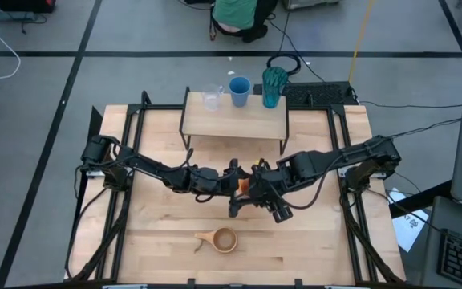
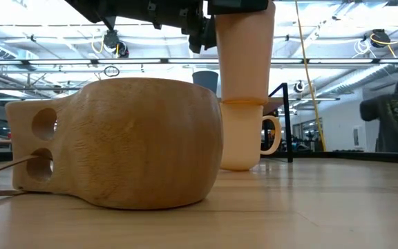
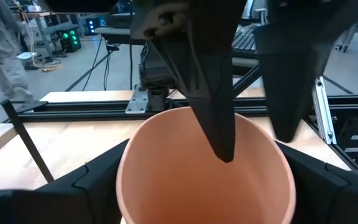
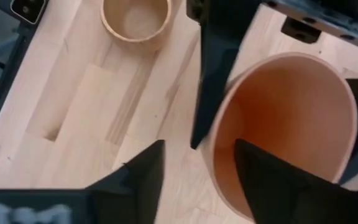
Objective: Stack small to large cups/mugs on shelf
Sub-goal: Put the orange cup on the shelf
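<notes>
An orange-brown tumbler [image 2: 244, 52] stands upright with its base inside the orange handled mug [image 2: 240, 142], which rests on the table at mid-table. My left gripper [image 1: 234, 180] is shut on the tumbler near its rim. My right gripper [image 4: 197, 163] is half open and closing over its rim. One right finger [image 4: 272, 180] hangs inside the tumbler and the other [image 4: 135, 180] outside, both clear of the wall. A tan wooden cup [image 1: 221, 239] lies nearer the front edge. The clear glass [image 1: 212, 99], blue cup [image 1: 240, 90] and teal tumbler [image 1: 273, 87] stand on the shelf [image 1: 235, 122]. My left gripper pinches the orange-brown tumbler between its two fingers, one on each outer side of the wall just under the rim [image 3: 124, 182]. The fingers [image 3: 89, 183] come in level from the table's left. The tumbler stays upright, its lower end seated in the mug.
The shelf stands on thin black legs [image 1: 184, 136] at the table's far middle. A black metal frame [image 1: 127, 152] runs along both table sides. A person [image 1: 239, 14] crouches on the floor beyond the far edge. Bare tabletop [image 1: 319, 241] lies at the front right.
</notes>
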Action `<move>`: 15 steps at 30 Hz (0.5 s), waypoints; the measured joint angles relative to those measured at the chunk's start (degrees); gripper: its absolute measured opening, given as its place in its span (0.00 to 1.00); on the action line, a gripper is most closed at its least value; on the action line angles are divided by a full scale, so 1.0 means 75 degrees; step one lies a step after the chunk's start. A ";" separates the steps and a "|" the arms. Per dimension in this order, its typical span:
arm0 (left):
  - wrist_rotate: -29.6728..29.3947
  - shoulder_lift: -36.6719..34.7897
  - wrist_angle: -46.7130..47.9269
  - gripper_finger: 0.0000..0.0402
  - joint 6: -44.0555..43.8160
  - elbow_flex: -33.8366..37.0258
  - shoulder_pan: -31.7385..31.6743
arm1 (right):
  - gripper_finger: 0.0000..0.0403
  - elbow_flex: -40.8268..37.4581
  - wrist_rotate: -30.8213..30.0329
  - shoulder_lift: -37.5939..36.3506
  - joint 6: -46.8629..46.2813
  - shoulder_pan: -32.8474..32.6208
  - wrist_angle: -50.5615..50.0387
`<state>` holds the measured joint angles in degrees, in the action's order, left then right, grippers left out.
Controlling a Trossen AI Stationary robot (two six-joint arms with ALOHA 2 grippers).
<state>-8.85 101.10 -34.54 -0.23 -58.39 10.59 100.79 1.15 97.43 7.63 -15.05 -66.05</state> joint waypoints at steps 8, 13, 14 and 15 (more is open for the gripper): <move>0.0145 -0.0003 -0.0001 0.82 0.0086 0.0000 0.0006 | 0.07 0.0000 0.0050 0.0000 0.0211 0.0190 -0.0087; 0.0152 -0.0003 -0.0064 0.86 0.0016 0.0000 0.0064 | 0.04 0.0000 0.0060 0.0000 0.0413 0.0194 -0.0088; 0.0147 -0.0003 -0.0073 0.87 -0.0002 0.0000 0.0103 | 0.03 0.0000 0.0061 -0.0005 0.0426 0.0193 -0.0100; 0.0164 -0.0003 -0.0093 0.90 -0.0028 0.0000 0.0144 | 0.03 0.0000 0.0070 -0.0034 0.0445 0.0192 -0.0130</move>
<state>-7.63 101.08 -35.24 -0.44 -58.39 11.67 100.79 1.67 97.17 10.97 -13.61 -67.02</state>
